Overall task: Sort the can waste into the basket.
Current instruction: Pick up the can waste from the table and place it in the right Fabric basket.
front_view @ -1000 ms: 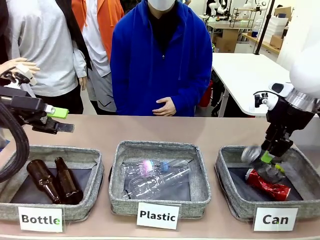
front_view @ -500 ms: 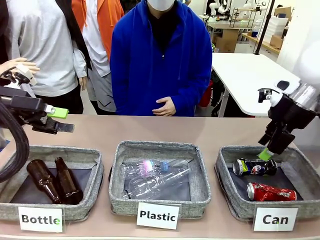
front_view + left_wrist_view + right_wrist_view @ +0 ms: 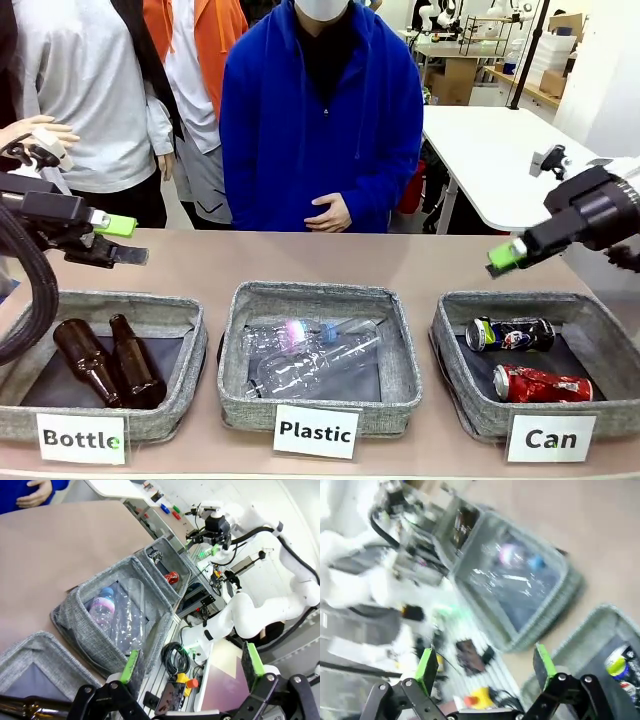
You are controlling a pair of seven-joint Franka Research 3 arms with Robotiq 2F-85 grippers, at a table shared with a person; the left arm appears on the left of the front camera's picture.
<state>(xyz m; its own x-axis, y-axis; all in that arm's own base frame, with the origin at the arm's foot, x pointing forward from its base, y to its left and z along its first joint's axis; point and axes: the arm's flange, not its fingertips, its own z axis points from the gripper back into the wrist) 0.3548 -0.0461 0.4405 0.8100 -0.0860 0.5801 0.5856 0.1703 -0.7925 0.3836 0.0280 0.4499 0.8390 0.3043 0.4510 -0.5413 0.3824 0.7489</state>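
Note:
Two cans lie in the grey basket (image 3: 452, 318) labelled "Can" at the right: a dented dark blue-black can (image 3: 510, 334) at the back and a crushed red can (image 3: 541, 383) in front. My right gripper (image 3: 503, 260) hangs open and empty above the basket's far edge. Its wrist view shows its green-padded fingers spread (image 3: 485, 664), with the dark can's top (image 3: 619, 665) and the basket's rim (image 3: 592, 624) at lower right. At the far left my left gripper (image 3: 125, 240) stays open and empty over the table; its wrist view (image 3: 191, 662) looks across at the red can (image 3: 171, 576).
A "Plastic" basket (image 3: 232, 352) with clear bottles stands in the middle, and a "Bottle" basket (image 3: 192, 330) with two brown bottles at the left. A person in a blue jacket (image 3: 320, 120) stands at the far side, hands folded. Bare table lies behind the baskets.
My right gripper opened and let the dark can drop into the "Can" basket, then rose and swung slightly toward the middle. The left arm has not moved.

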